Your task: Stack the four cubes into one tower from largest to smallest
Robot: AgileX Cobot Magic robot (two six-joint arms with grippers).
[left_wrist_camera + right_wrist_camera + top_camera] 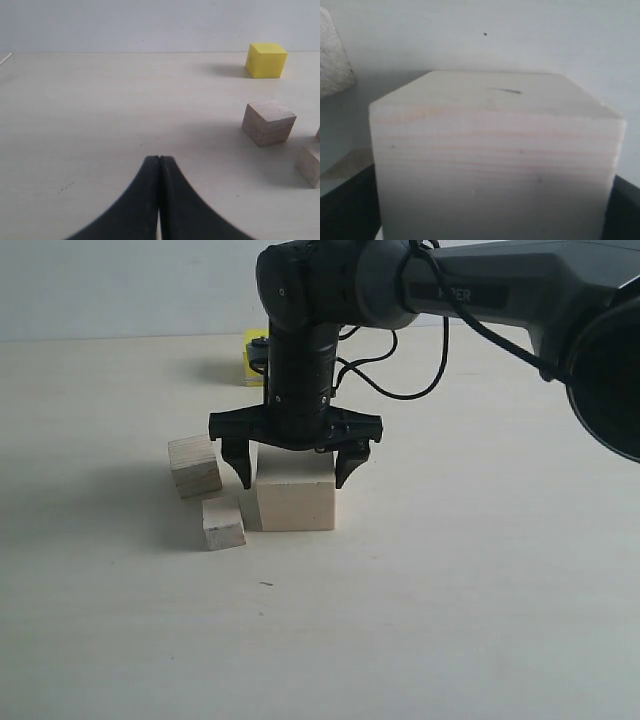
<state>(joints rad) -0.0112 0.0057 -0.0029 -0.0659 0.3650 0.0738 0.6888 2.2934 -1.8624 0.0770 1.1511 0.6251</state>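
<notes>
Exterior view: right tool [294, 483] spread open, straddling the large cube [295, 508]; left tool [159, 165] closed; nothing stacked yet.

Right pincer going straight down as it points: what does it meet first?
Probably the large pale wood cube, directly under the open right pincer; fingertips look set to pass either side, though depth is unclear.

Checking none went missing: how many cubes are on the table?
4. The large pale wood cube sits between the right hand's open fingers; the layered plywood cube and smallest pale wood cube lie to its left; the bright yellow cube stands behind, partly hidden by the arm.
</notes>
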